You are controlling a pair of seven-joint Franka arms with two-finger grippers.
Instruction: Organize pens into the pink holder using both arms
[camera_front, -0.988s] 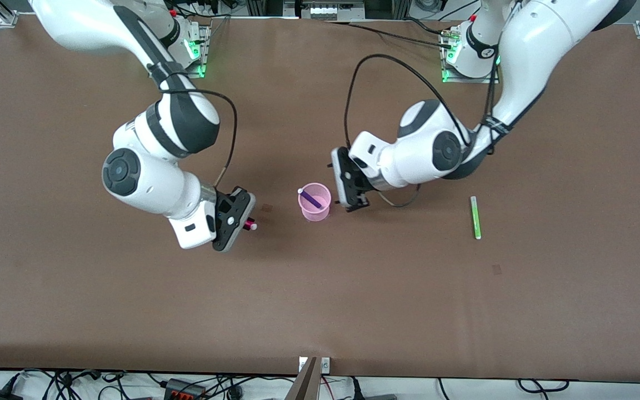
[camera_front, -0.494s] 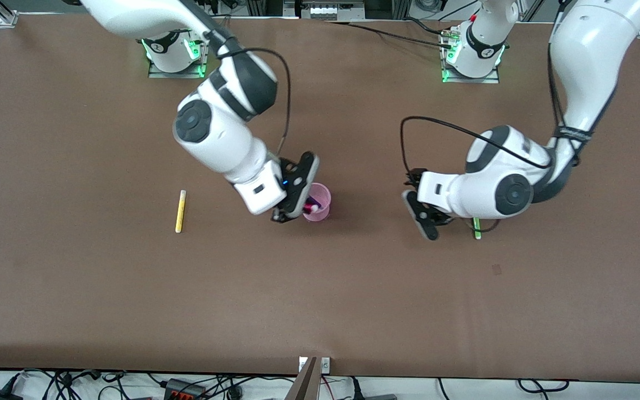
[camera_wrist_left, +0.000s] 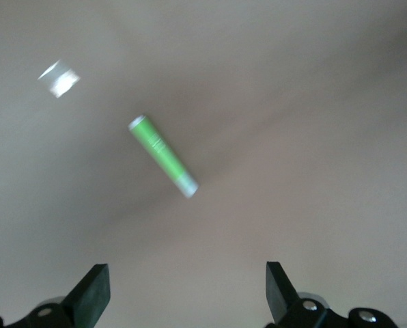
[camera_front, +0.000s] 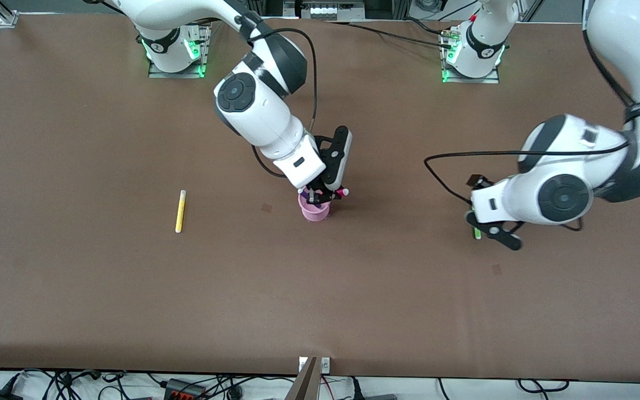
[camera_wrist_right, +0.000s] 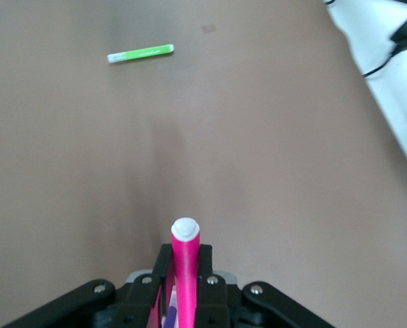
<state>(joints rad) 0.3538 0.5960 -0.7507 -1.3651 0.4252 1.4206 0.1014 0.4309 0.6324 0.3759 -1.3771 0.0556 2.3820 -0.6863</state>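
A front view from high above shows a wide brown table with two white robot arms reaching in from bases along the top edge of the frame. Just above the centre of the frame, the right gripper is closed tight on a magenta pen, holding it directly over the pink holder, a small translucent cup standing on the table; the pen's whitish end pokes out toward the left arm's end of the table. In the right wrist view the magenta pen stands between the closed fingers at the bottom centre of the frame, white cap uppermost, and a sliver of purple shows beside it low down, though what it belongs to cannot be told. At the right of the front view, the left gripper hangs well above the light green pen, which is mostly covered by it. The left wrist view shows this gripper spread wide, holding nothing, its two black fingertips at the bottom corners and the green pen lying on the bare table in the upper middle of the frame, untouched. A yellow pen lies alone on the table at the left of the front view, well apart from the cup. Cables and power strips run along the bottom edge of the frame, below the table.
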